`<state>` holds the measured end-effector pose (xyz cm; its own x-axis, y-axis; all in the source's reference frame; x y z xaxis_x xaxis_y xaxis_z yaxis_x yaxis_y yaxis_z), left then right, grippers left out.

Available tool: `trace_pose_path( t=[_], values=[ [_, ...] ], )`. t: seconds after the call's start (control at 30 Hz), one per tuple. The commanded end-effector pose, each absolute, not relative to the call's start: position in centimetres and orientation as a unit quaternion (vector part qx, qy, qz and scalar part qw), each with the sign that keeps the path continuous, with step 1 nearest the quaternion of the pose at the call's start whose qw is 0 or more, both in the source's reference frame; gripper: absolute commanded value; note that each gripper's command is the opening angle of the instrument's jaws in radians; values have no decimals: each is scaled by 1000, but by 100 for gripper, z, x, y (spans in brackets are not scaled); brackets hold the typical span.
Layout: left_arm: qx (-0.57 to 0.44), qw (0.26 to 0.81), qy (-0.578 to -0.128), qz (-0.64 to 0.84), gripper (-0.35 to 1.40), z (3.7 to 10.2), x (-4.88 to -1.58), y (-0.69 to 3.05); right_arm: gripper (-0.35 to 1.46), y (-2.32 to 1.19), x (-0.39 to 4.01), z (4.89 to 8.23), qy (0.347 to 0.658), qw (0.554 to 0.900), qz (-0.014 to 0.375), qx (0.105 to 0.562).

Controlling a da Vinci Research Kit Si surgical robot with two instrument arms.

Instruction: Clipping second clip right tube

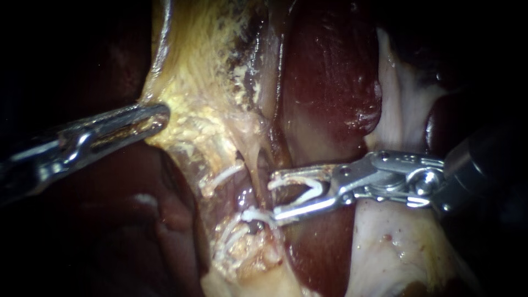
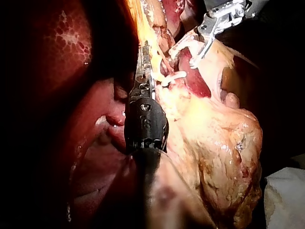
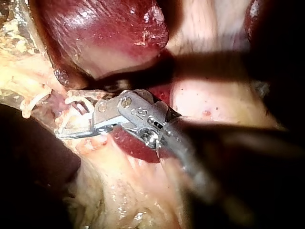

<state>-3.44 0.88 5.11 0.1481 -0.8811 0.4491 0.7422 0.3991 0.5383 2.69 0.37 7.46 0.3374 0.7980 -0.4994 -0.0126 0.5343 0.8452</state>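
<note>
- Yellow tissue [image 1: 190, 77] is gripped between the closed jaws of the left tool [image 1: 158, 116].
- An open white clip [image 1: 316, 191] is held between the widely parted jaws of the right tool [image 1: 275, 196].

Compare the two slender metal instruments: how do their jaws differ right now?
The left instrument has jaws lying close together; the right instrument has them wide apart. The left instrument grips yellowish tissue; the right instrument holds an open white clip. Both are shiny metal.
</note>
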Motion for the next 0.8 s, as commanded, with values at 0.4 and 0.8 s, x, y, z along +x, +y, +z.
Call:
trace_pose_path(
  t=[0.4,0.8],
  values=[
    [94,752,-366,-540,-35,509,-345,87,56,27,279,766,474,708,327,408],
    [93,751,-366,-541,-35,502,-349,84,56,22,284,789,456,726,335,391]
  ],
)
